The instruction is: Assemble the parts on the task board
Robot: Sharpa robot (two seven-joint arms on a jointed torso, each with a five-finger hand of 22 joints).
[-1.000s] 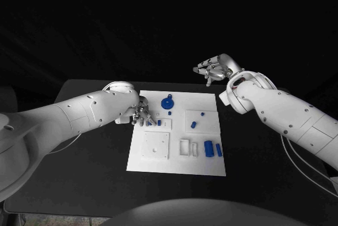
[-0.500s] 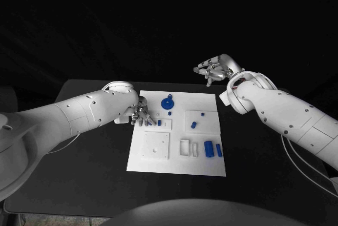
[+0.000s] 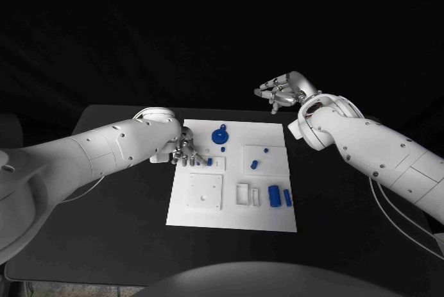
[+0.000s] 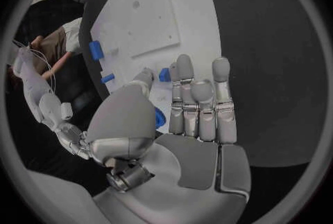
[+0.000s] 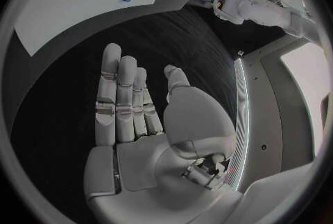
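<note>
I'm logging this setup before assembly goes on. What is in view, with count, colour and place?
table: one, black, under everything.
task board: one, white, mid-table.
round part: one, blue, board's far end.
small parts: several, blue, mid-board; exact count unclear.
large blocks: two, blue, side by side near the board's right edge.
left hand: one, silver, fingers apart, at the board's left edge.
right hand: one, silver, raised beyond the table's far edge, holding nothing.

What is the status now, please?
Left hand open, over task board left edge. Right hand open, raised beyond table. Blue parts on board, none held. Nothing blocking.
</note>
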